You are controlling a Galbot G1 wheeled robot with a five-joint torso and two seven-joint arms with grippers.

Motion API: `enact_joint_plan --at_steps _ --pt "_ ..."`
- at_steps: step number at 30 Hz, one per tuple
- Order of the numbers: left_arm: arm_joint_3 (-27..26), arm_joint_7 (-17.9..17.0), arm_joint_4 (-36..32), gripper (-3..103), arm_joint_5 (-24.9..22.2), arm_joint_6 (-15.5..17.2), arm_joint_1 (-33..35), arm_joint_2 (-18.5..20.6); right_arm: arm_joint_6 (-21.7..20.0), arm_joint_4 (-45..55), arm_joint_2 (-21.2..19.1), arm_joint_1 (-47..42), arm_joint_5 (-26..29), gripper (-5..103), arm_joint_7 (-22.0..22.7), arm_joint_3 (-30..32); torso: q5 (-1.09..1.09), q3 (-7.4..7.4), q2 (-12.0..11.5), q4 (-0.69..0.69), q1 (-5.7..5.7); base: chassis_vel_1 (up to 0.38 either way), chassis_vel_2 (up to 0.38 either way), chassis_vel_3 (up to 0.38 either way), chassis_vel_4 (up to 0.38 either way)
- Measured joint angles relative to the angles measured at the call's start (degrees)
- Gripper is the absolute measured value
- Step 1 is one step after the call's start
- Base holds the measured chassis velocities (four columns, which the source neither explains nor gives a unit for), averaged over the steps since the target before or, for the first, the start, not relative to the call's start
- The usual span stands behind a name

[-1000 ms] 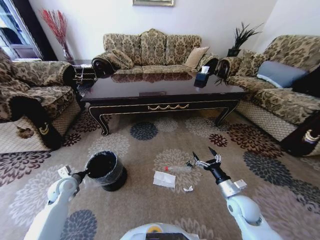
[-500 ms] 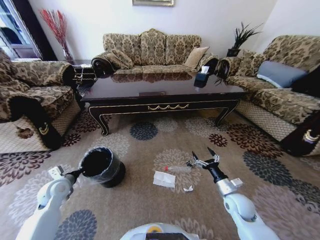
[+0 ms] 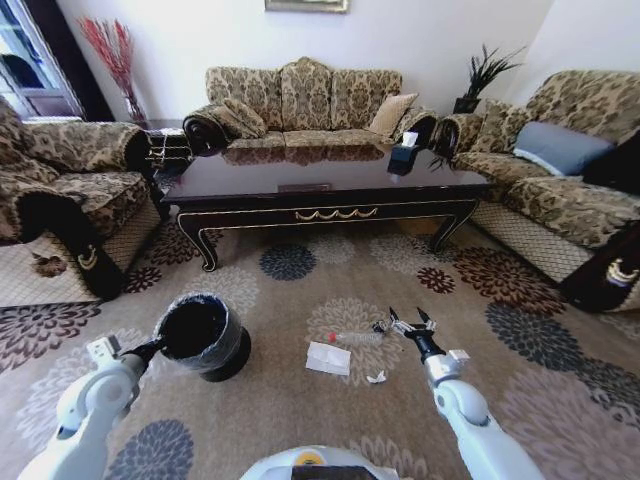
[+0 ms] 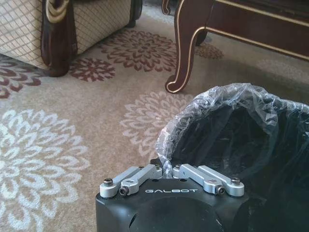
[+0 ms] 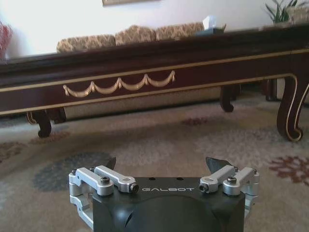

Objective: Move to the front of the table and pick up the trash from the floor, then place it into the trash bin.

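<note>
The black trash bin (image 3: pixel 200 335), lined with a thin plastic bag, is tilted on the carpet at my front left. My left gripper (image 3: pixel 157 348) is shut on its bagged rim (image 4: pixel 166 159). On the floor (image 3: pixel 300 420) in front of me lies the trash: a clear plastic bottle (image 3: pixel 358 338), a flat white paper square (image 3: pixel 328 358) and a small crumpled scrap (image 3: pixel 377 377). Well above the carpet, just right of the bottle's end, my right gripper (image 3: pixel 408 320) is open and holds nothing (image 5: pixel 164 164). The dark table (image 3: pixel 330 185) stands beyond.
Patterned sofas (image 3: pixel 300 100) ring the table, with armchairs at the left (image 3: pixel 60 200) and right (image 3: pixel 570 190). The table's carved leg (image 4: pixel 186 48) stands close behind the bin. A tissue box (image 3: pixel 404 155) sits on the tabletop. Open carpet lies between me and the table.
The left arm has drawn the bin a little to the left, tilting it. The right gripper has dropped lower and pulled slightly nearer, staying open beside the bottle.
</note>
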Motion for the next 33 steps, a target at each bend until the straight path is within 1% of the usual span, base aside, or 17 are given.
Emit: enact_joint_plan --at_steps 2,4,6,7,10,11,12,13,14,16,17,18,22,23,25,29,33 --pt "-0.4 0.0 -0.6 4 0.1 0.0 0.5 -0.3 -0.4 -0.8 0.1 0.3 -0.1 100 0.0 -0.4 -0.01 0.0 0.0 0.0 0.0 0.0 0.0 0.0 0.0" --pt "-1.0 0.0 -1.1 4 0.2 0.0 1.0 -0.7 -2.0 -1.4 0.8 -0.3 -0.4 100 0.6 -0.9 -0.02 0.0 0.0 -0.04 0.0 0.0 0.0 0.0 0.0" --pt "-1.5 -0.1 -1.4 4 0.2 0.0 1.3 -0.7 -4.9 -0.9 1.3 -1.9 -0.3 100 3.3 -1.8 -0.02 0.0 0.0 -0.05 0.0 0.0 0.0 0.0 0.0" --pt "-1.5 -0.1 -1.4 4 0.2 0.0 1.3 -0.7 -4.9 -0.9 1.3 -1.9 -0.3 100 3.3 -1.8 -0.02 0.0 0.0 -0.05 0.0 0.0 0.0 0.0 0.0" --pt "-2.2 -0.2 -1.4 4 0.2 -0.1 1.3 -0.5 -12.3 2.5 1.5 -4.6 1.4 100 12.2 -4.6 -0.02 0.0 0.0 -0.06 0.0 0.0 0.0 0.0 0.0" --pt "-2.3 -0.2 -1.4 4 0.2 -0.1 1.3 -0.5 -14.4 3.8 1.7 -5.1 3.2 100 15.3 -5.6 -0.02 0.0 0.0 -0.06 0.0 0.0 0.0 0.0 0.0" --pt "-2.3 -0.2 -1.4 4 0.2 -0.1 1.3 -0.5 -14.4 3.8 1.7 -5.1 3.2 100 15.3 -5.6 -0.02 0.0 0.0 -0.06 0.0 0.0 0.0 0.0 0.0" --pt "-2.3 -0.2 -1.4 4 0.2 -0.1 1.3 -0.4 -15.6 4.7 1.8 -5.3 5.1 100 17.2 -6.1 -0.01 0.0 0.0 -0.06 0.0 0.0 0.0 0.0 0.0" --pt "-2.3 -0.2 -1.3 4 0.2 -0.1 1.3 -0.4 -18.3 6.8 2.0 -5.5 9.3 100 21.3 -7.2 -0.02 0.0 0.0 -0.05 0.0 0.0 0.0 0.0 0.0" --pt "-2.3 -0.2 -1.1 4 0.3 -0.1 1.2 -0.4 -21.7 8.7 2.4 -5.5 14.1 100 26.1 -8.3 -0.04 0.0 0.0 -0.03 0.0 0.0 0.0 0.0 0.0" --pt "-2.3 -0.3 -1.0 4 0.3 -0.1 1.2 -0.3 -24.9 10.0 3.0 -5.2 18.0 100 31.2 -9.7 -0.03 0.0 0.0 -0.03 0.0 0.0 0.0 0.0 0.0" --pt "-2.3 -0.3 -1.0 4 0.3 -0.1 1.2 -0.3 -24.9 10.0 3.0 -5.2 18.0 100 31.2 -9.7 -0.03 0.0 0.0 -0.03 0.0 0.0 0.0 0.0 0.0" --pt "-2.2 -0.3 -0.8 4 0.4 -0.1 1.2 -0.3 -29.0 10.4 5.2 -3.6 24.1 100 40.7 -12.2 -0.02 0.0 0.0 -0.04 0.0 0.0 0.0 0.0 0.0" --pt "-2.2 -0.3 -0.8 4 0.4 -0.1 1.2 -0.3 -29.0 10.4 5.2 -3.6 24.1 100 40.7 -12.2 -0.02 0.0 0.0 -0.04 0.0 0.0 0.0 0.0 0.0" --pt "-2.2 -0.3 -0.8 4 0.4 -0.2 1.3 -0.2 -30.0 9.2 6.3 -2.7 26.9 100 45.1 -12.8 -0.02 0.0 0.0 -0.03 0.0 0.0 0.0 0.0 0.0" --pt "-2.2 -0.3 -0.8 4 0.4 -0.2 1.3 -0.1 -29.8 6.0 7.4 -1.4 28.2 100 47.0 -13.0 -0.02 0.0 0.0 -0.04 0.0 0.0 0.0 0.0 0.0" --pt "-2.1 -0.3 -1.0 4 0.5 -0.2 1.4 0.0 -29.3 3.0 8.5 0.3 32.8 100 49.2 -12.5 -0.02 0.0 0.0 -0.05 0.0 0.0 0.0 0.0 0.0"
